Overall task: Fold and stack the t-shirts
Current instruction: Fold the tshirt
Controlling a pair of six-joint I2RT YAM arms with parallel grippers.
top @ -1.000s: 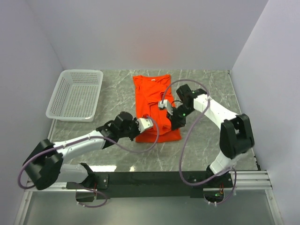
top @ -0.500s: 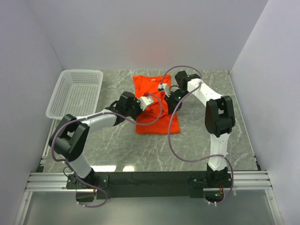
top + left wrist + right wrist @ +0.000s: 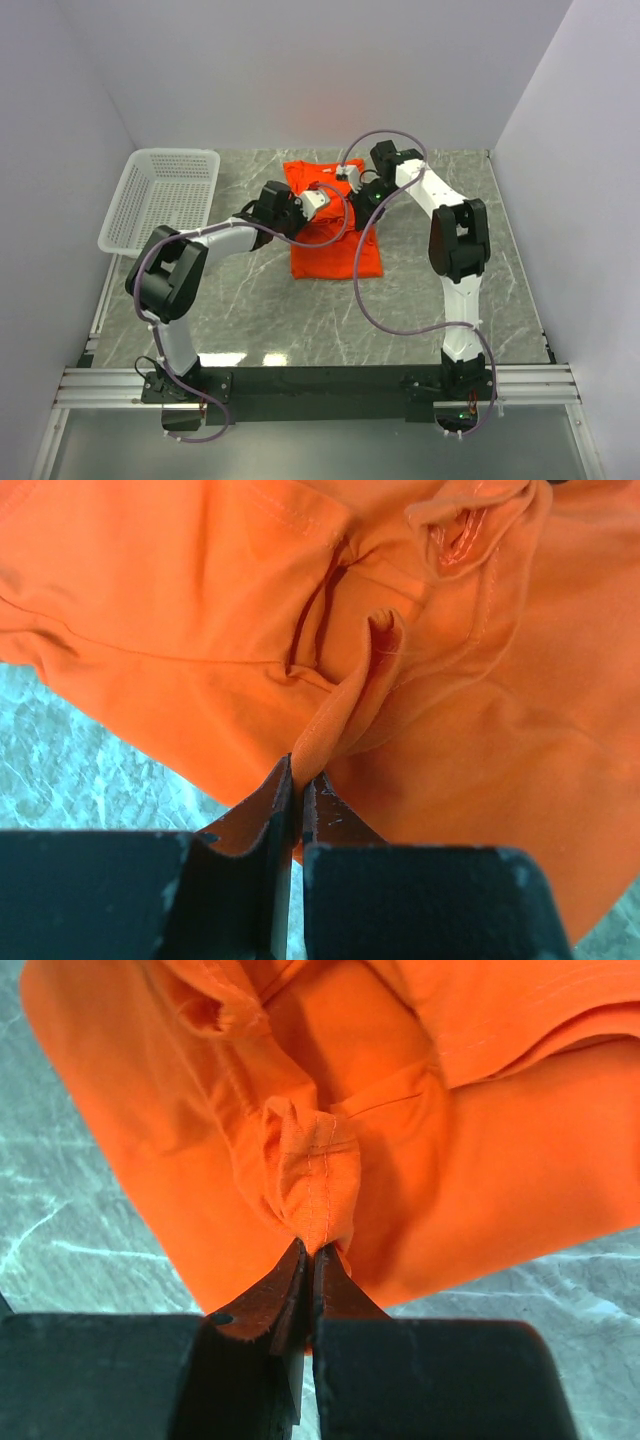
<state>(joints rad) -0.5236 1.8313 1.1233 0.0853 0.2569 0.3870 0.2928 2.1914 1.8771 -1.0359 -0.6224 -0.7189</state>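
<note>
Evidently mid-fold: the left gripper (image 3: 298,780) and right gripper (image 3: 310,1255) each clamp a bunched edge of the t-shirt (image 3: 335,255) in closed jaws, apparently to double it over. Its remainder lies flat, mid-surface (image 3: 250,310).

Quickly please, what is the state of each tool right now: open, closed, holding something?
Left tool: closed, pinching a fold of the orange t-shirt.
Right tool: closed, pinching a bunched edge of the same t-shirt.

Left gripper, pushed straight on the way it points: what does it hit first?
The left gripper is shut on a raised fold of the orange t-shirt, so more bunched shirt cloth lies directly ahead; beyond that, depth is unclear.
</note>
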